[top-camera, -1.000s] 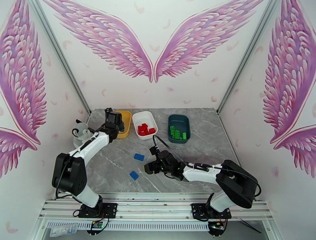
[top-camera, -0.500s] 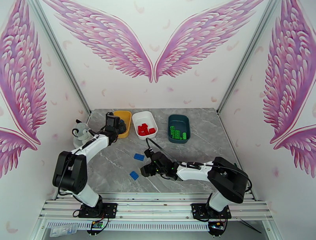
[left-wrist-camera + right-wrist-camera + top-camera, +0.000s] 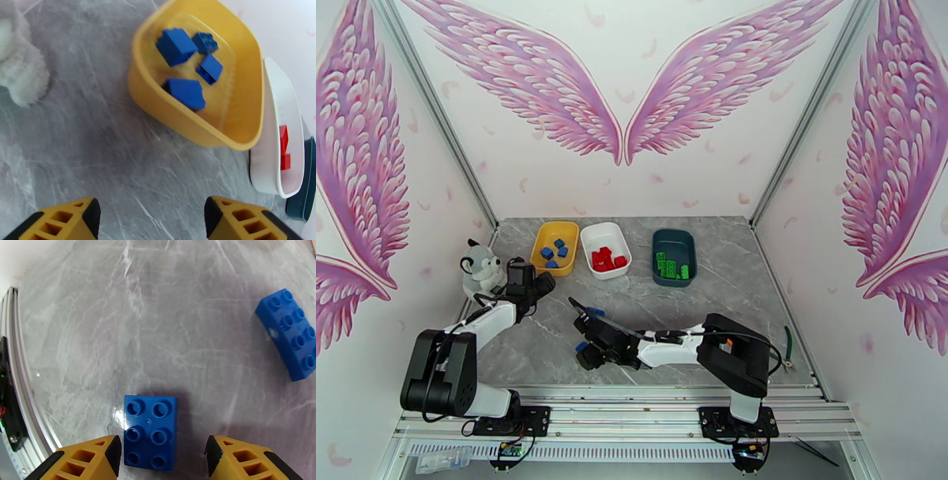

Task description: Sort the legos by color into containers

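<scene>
Right gripper (image 3: 162, 461): jaws spread, straddling blue brick (image 3: 150, 431), which lies studs up on the table and closer to one finger. Best to centre first, then close slowly on the long sides so it doesn't twist. Second brick (image 3: 290, 340) lies well apart. Left gripper (image 3: 152, 219): spread, empty, near yellow tray (image 3: 158, 98).

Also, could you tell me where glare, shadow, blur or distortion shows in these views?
Right wrist: glare streaks the table, a soft shadow edges the near brick, and the rail bows from lens distortion. Left wrist: the plush looks soft-focused, the yellow tray sharp. Top external: even light.
</scene>
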